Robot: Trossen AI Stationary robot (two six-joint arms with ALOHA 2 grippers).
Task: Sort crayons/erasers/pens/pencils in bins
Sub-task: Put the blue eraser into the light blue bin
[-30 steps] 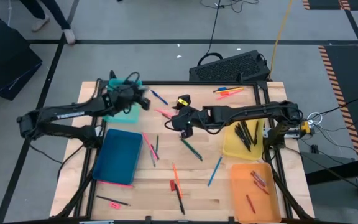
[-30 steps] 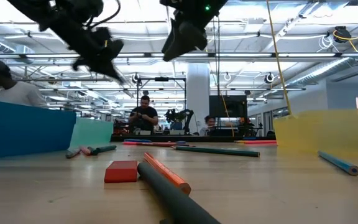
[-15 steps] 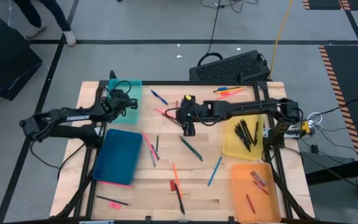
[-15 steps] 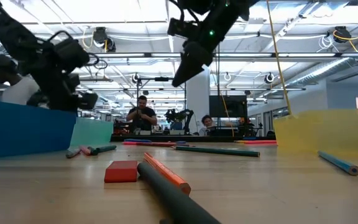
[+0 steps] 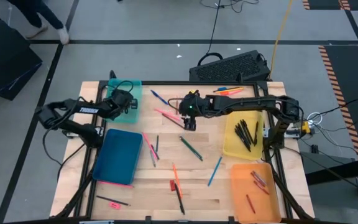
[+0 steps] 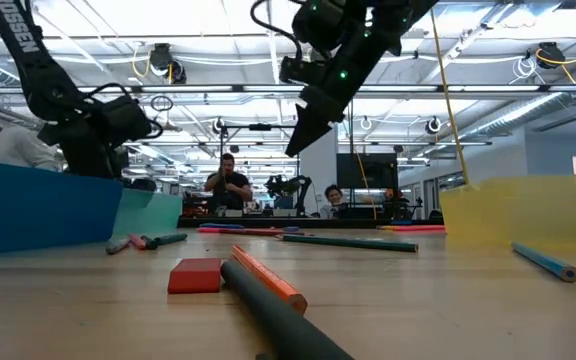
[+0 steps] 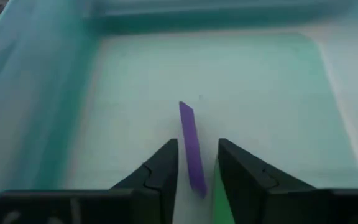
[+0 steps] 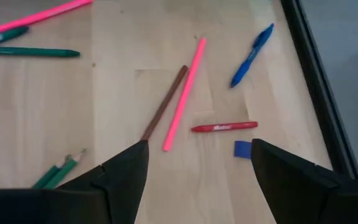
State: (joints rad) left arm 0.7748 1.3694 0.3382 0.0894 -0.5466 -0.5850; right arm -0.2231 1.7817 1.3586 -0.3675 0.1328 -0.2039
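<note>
Your left gripper (image 7: 194, 165) is hanging inside the teal bin (image 5: 128, 112) at the worktop's far-left corner, fingers releasing a purple eraser (image 7: 191, 148). Your right gripper (image 8: 199, 168) is hovering wide open, empty, above a red crayon (image 8: 224, 127) mid-worktop.

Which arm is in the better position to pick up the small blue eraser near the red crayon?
The right. The right gripper hangs open above the blue eraser and red crayon. The left gripper is over the teal bin, with a purple piece between its fingers.
</note>
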